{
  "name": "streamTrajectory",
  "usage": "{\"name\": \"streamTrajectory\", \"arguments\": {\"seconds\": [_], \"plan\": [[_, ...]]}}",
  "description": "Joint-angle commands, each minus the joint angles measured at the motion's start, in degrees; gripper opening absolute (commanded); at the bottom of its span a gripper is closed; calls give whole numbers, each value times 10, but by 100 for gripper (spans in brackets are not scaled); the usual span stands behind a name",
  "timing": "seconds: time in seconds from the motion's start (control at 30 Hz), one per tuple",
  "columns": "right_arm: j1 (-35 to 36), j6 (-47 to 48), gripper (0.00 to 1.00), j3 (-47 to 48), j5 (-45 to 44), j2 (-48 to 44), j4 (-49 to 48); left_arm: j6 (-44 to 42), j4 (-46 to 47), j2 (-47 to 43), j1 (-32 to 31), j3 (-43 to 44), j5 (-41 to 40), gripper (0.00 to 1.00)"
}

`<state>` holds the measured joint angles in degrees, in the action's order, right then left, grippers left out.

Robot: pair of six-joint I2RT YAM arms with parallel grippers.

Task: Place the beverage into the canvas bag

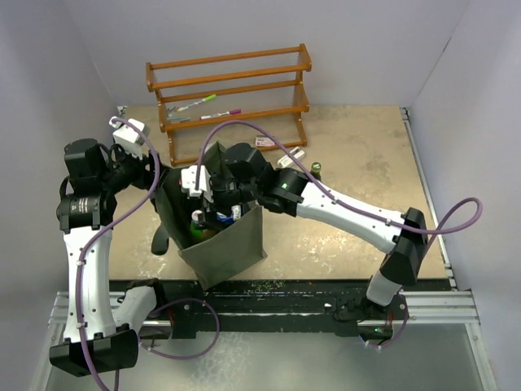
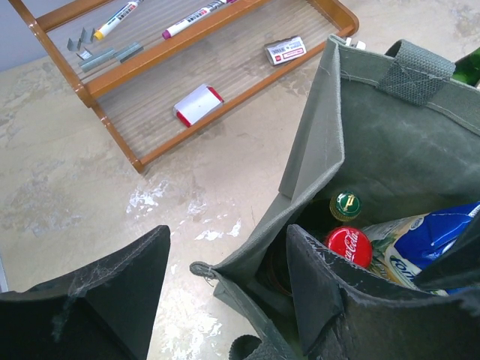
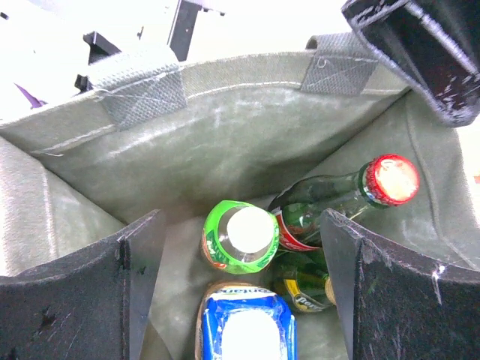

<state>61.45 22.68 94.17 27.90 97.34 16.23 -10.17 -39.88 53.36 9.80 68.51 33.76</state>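
The grey-green canvas bag (image 1: 232, 244) stands open at the table's near middle. In the right wrist view it holds a green-labelled bottle with a white cap (image 3: 240, 236), a blue-labelled bottle (image 3: 244, 326), a red-capped cola bottle (image 3: 390, 180) and a small green glass bottle (image 3: 304, 285). My right gripper (image 3: 241, 221) is open above the bag's mouth (image 1: 218, 205), with the bottles below its fingers. My left gripper (image 2: 229, 236) is open and straddles the bag's left corner (image 2: 315, 150), one finger (image 2: 112, 300) outside and one finger (image 2: 330, 285) inside. Another green bottle (image 1: 316, 171) stands on the table behind the right arm.
A wooden rack (image 1: 232, 90) stands at the back with markers (image 2: 196, 12), staples and a white-and-red box (image 2: 198, 103) on its shelves. White walls close in the left, back and right sides. The table's metal rail runs along the near edge (image 1: 269, 305).
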Motion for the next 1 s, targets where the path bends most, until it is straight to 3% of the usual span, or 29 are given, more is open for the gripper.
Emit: {"name": "streamTrajectory", "arguments": {"seconds": [0.0, 0.37, 0.57, 0.97], "plan": [[0, -21, 85, 24, 18, -51, -6, -7, 27, 0, 5, 1, -2, 67], [-2, -21, 85, 65, -36, -120, 40, -11, 36, 1, 6, -8, 2, 67], [-51, -21, 85, 58, -22, -157, 42, -17, 36, -5, 6, -12, 10, 69], [-325, -145, 88, -46, 62, -283, -70, -22, 28, 1, 6, 11, 38, 72]]}}
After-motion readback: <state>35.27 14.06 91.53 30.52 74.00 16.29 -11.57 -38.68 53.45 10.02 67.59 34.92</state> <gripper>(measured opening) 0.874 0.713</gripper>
